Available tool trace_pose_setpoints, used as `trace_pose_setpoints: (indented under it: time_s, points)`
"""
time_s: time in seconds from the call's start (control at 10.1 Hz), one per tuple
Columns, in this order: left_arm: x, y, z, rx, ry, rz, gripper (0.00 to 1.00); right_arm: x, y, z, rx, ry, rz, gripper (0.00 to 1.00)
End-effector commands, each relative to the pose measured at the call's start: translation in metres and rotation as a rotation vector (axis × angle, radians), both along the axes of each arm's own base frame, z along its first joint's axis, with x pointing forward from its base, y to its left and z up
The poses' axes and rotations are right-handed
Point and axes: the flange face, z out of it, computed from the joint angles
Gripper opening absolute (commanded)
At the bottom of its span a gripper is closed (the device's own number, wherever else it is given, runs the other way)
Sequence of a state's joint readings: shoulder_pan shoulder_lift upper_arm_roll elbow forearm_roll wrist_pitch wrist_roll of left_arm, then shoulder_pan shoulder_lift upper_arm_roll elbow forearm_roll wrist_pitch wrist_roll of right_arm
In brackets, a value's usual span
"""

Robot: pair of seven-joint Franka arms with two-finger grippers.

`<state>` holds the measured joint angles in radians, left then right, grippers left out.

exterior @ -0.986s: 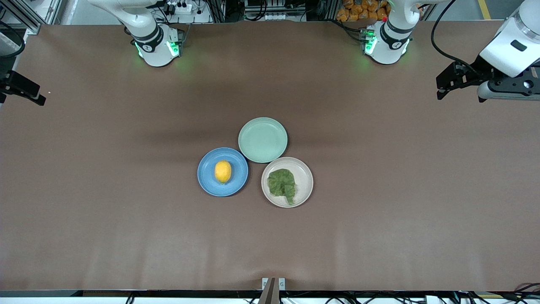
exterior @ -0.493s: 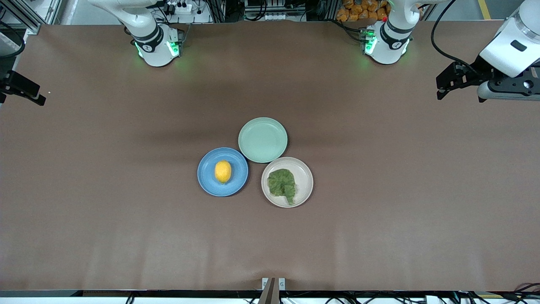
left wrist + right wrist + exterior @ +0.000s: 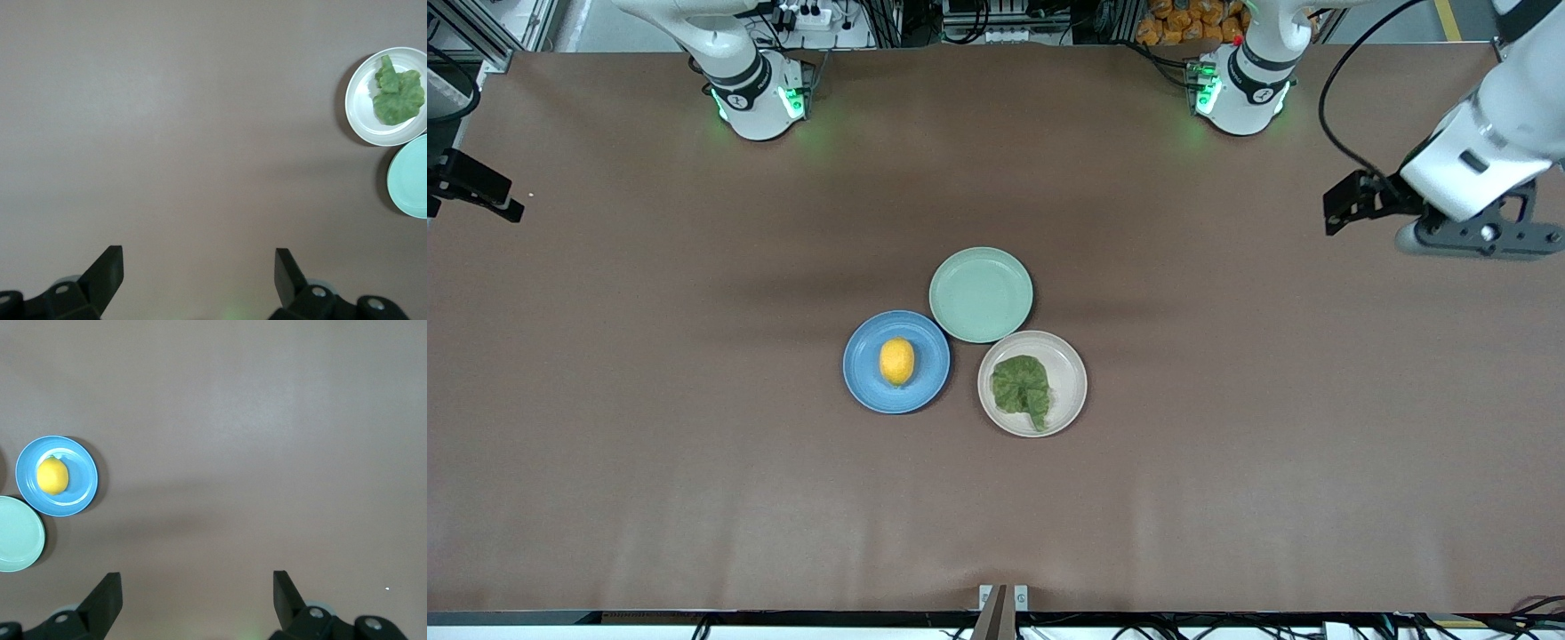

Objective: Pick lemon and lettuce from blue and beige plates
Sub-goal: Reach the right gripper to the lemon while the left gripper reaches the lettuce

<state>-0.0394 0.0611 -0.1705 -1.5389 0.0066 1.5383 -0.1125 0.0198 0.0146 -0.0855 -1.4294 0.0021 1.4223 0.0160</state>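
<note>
The lettuce [image 3: 1023, 389] lies on the beige plate [image 3: 1070, 364], nearest the front camera, beside the blue plate [image 3: 863, 369] holding the lemon [image 3: 896, 361]. A mint plate [image 3: 981, 294] sits just farther off, touching both. The left gripper [image 3: 199, 267] hangs spread and empty over bare table toward the left arm's end; the right gripper [image 3: 197, 590], spread too, hangs over the right arm's end.

This is a robotics lab. Two white arm bases [image 3: 758, 93] with green status lights are bolted along the top of the frame on a wide brown worktop [image 3: 694, 444]. Aluminium framing, a power strip [image 3: 805, 15] and loose black cables [image 3: 1352, 98] crowd the upper edge.
</note>
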Motion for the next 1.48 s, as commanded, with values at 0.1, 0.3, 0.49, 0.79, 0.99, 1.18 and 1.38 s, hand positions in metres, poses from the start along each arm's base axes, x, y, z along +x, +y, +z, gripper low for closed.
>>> trace_pose_setpoints:
  time_s: [0.1,0.3,0.49,0.79,0.99,1.18,1.38]
  points:
    - [0.028,-0.05,-0.044,-0.032,0.019,0.064,1.0,0.003,0.029,-0.028,0.021,0.055,0.008,1.0]
    - [0.04,-0.073,-0.07,-0.039,0.01,0.102,1.0,0.015,0.077,-0.048,0.054,0.08,-0.046,1.0]
    - [0.054,-0.098,-0.093,-0.054,-0.003,0.136,1.0,0.026,0.134,-0.076,0.048,0.11,-0.058,1.0]
    - [0.074,-0.144,-0.139,-0.069,-0.002,0.235,1.0,0.046,0.205,-0.13,0.049,0.128,-0.092,1.0]
    - [0.08,-0.182,-0.188,-0.081,-0.016,0.326,1.0,0.055,0.241,-0.177,0.054,0.123,-0.13,1.0]
    - [0.084,-0.207,-0.225,-0.102,-0.034,0.392,1.0,0.056,0.277,-0.231,0.064,0.121,-0.12,1.0]
    - [0.082,-0.248,-0.258,-0.159,-0.101,0.347,1.0,0.057,0.306,-0.275,0.072,0.119,-0.102,1.0]
